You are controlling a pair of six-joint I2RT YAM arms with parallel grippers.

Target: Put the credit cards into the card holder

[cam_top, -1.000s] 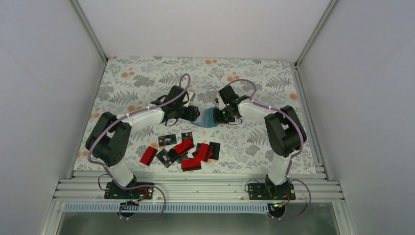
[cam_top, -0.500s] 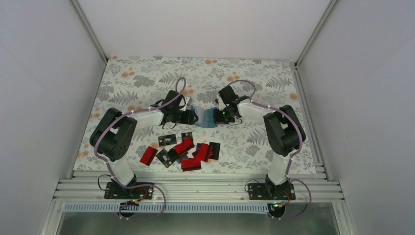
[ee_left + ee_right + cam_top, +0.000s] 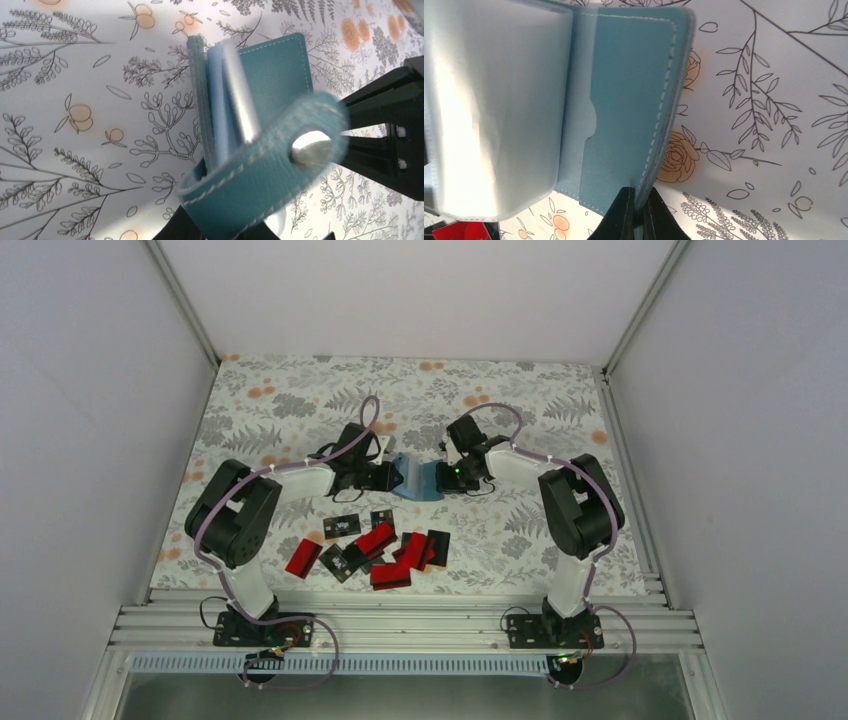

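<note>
The teal card holder [image 3: 415, 481] stands spread open at mid-table between both grippers. My left gripper [image 3: 388, 478] is shut on its left side: in the left wrist view the snap strap [image 3: 280, 165] crosses right over the jaws, and both black fingers show beneath it. My right gripper [image 3: 447, 477] is shut on the stitched edge of the right cover [image 3: 624, 100], its fingertips [image 3: 638, 210] pinching it. Clear inner sleeves [image 3: 494, 110] fan out to the left. The credit cards [image 3: 378, 545], red and black, lie in a loose pile nearer the arm bases.
A floral cloth [image 3: 300, 410] covers the table inside white walls. An aluminium rail [image 3: 400, 625] runs along the near edge by the arm bases. One red card [image 3: 302, 556] lies apart at the left of the pile.
My left gripper has come in against the card holder's left side and closed on it. The holder still stands spread. The right gripper has kept its grip in place.
</note>
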